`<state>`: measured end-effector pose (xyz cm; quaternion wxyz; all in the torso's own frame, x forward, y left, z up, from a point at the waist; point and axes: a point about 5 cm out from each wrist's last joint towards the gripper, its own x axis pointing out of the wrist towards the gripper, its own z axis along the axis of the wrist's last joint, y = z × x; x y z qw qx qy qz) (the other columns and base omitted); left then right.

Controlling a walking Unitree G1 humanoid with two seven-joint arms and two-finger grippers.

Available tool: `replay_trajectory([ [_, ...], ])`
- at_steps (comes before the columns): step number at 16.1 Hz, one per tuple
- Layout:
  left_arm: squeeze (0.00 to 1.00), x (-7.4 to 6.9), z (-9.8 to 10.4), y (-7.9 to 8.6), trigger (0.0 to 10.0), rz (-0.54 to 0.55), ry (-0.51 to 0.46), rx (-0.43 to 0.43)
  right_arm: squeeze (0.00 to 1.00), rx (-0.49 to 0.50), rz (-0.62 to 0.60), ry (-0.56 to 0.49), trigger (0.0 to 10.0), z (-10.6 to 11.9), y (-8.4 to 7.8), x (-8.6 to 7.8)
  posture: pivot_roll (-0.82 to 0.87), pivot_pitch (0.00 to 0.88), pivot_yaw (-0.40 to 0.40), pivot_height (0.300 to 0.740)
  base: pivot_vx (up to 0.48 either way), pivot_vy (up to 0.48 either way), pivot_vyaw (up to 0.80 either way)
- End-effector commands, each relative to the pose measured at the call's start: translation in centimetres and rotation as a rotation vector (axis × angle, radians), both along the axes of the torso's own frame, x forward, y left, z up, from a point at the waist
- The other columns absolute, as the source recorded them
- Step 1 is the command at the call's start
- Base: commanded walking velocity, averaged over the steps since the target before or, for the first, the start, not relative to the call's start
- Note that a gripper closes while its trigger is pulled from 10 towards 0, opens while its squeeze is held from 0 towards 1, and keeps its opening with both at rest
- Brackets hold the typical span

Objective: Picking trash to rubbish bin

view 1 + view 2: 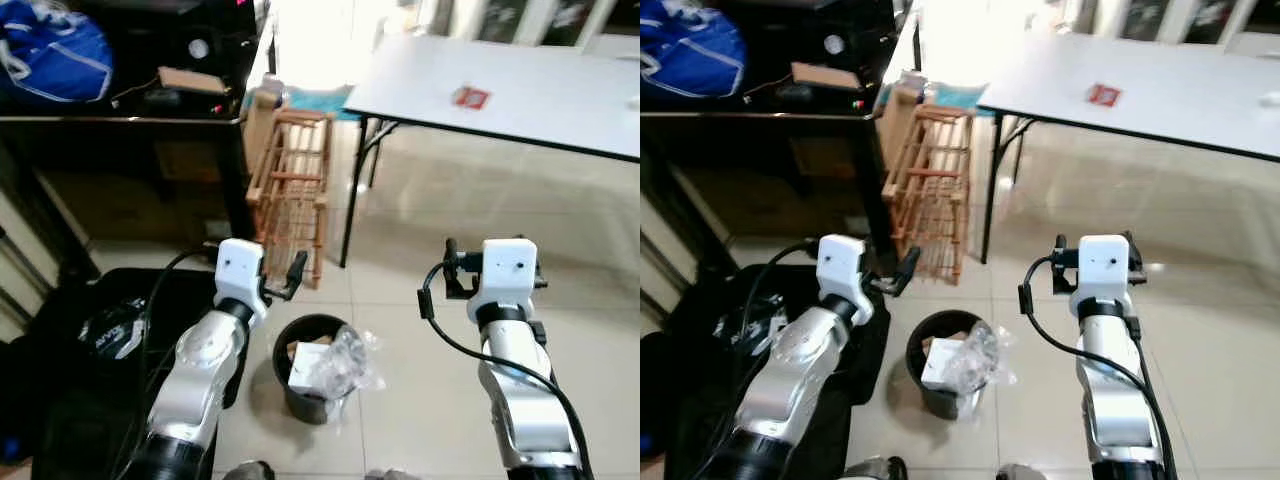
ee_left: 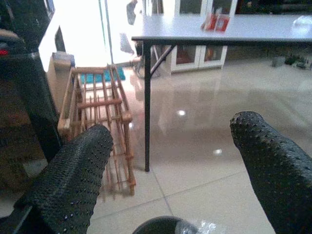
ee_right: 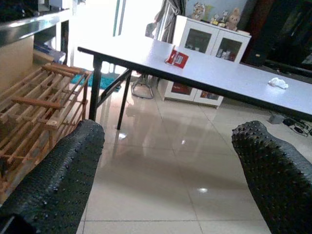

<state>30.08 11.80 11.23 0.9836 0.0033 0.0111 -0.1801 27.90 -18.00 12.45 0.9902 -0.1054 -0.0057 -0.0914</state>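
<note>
Red trash packet (image 1: 470,97) upper right of frame, flat on white table (image 1: 560,110), well apart from both grippers and beyond them. Right gripper (image 1: 452,268) nearer: packet up and slightly right of it in the head view; left gripper (image 1: 290,277) farther off, with the table edge and leg between. Reach to the tabletop needed, likely after a step forward.

Right gripper: fingers (image 3: 53,180) spread wide, nothing between them. Left gripper: fingers (image 2: 68,180) also spread wide, empty.

Packet: small, red with a pale patch, roughly square, so no clear long axis from above; in the right wrist view (image 3: 176,57) seemingly propped or folded, one edge raised. Hard to say whether one piece or two, too small.

Rubbish bin (image 1: 290,345) low centre of frame, on the tiled floor between the two arms, black, round, already holding a white carton (image 1: 308,366) and crumpled clear plastic (image 1: 348,362) spilling over the rim. Wooden rack (image 1: 292,190) just behind the bin.
</note>
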Motion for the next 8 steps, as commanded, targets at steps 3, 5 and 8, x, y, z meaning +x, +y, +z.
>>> replay_trajectory([
  [3, 0.0, 0.24, -0.27, 0.11, 10.0, 0.003, 0.006, -0.006, 0.0, 0.01, 0.016, -0.024, 10.0, 1.0, 0.44, 0.8, -0.03, 0.013, 0.018, 0.74, 0.0, -0.471, 0.0],
  [5, 0.0, 0.36, -0.24, 0.1, 10.0, 0.002, 0.004, -0.008, 0.0, 0.014, 0.019, -0.022, 10.0, 0.96, 0.7, 0.9, -0.03, 0.017, 0.019, 0.74, 0.0, -0.472, 0.0],
  [8, 0.0, 0.54, -0.36, 0.15, 10.0, 0.005, 0.005, -0.014, 0.0, 0.022, 0.029, -0.021, 10.0, 1.03, 1.12, 1.09, -0.03, 0.023, 0.021, 0.74, 0.0, -0.47, 0.0],
])
